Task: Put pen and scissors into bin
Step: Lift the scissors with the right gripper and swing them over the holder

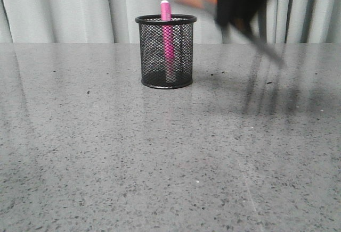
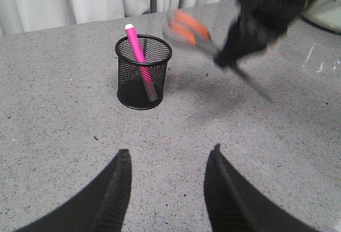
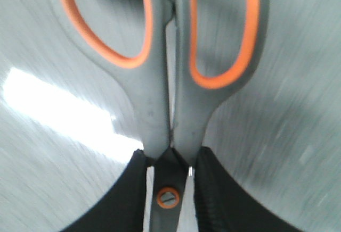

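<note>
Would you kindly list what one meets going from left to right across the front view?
Bin with the pen standing in it → scissors, blurred, held in the air by the right gripper.

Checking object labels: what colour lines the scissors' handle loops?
Orange, on grey handles; the scissors show best in the right wrist view.
</note>
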